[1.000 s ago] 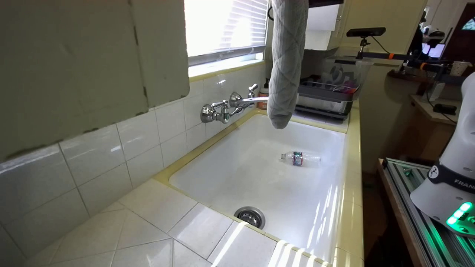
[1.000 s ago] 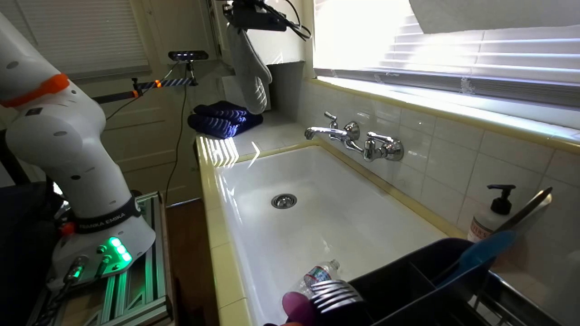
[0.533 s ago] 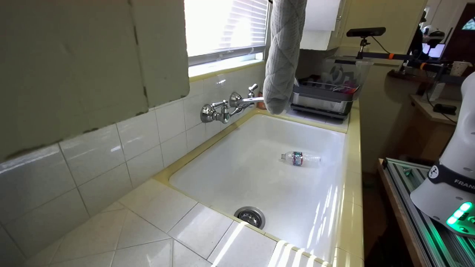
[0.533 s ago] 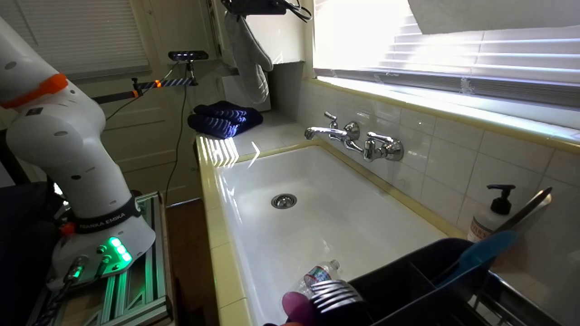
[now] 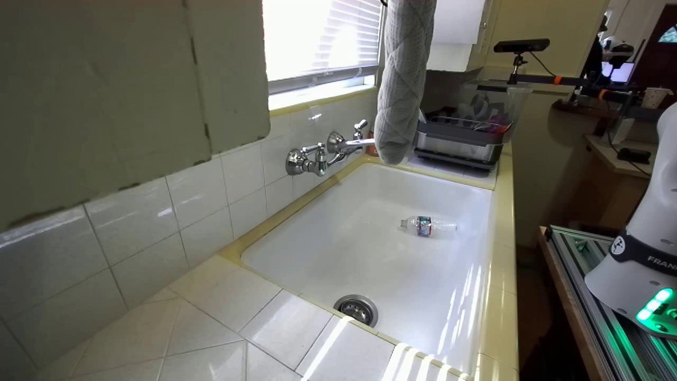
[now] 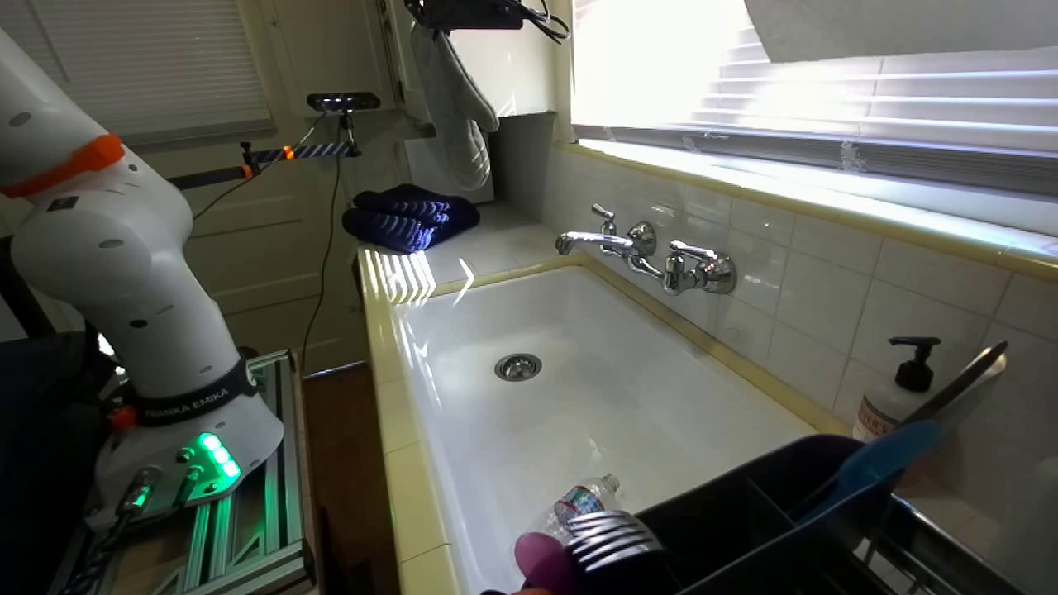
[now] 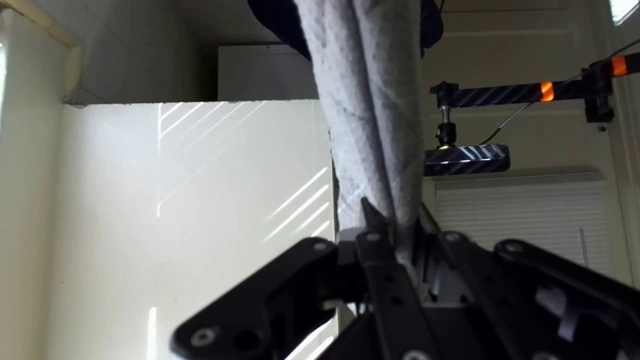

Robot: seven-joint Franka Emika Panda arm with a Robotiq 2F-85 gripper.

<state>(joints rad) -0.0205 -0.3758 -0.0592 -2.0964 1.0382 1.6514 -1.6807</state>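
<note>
A grey quilted oven mitt hangs from my gripper, whose fingers pinch its upper end in the wrist view. In both exterior views the mitt dangles lengthwise in the air; its thumb shows on one side of the mitt in an exterior view. Dark gripper hardware is partly cut off above it at the top edge, and the fingertips cannot be made out there. A clear plastic bottle with a coloured label lies on its side in the white sink, apart from the mitt.
A chrome faucet juts from the tiled wall. Folded dark blue cloths rest on the counter. A black utensil caddy and soap bottle stand near the sink. A pale cabinet and a mounted camera flank the mitt.
The mitt, still gripped, rose over the first half second and shifted slightly towards the faucet in an exterior view. Since then it has hardly moved. The bottle lies where it was.
</note>
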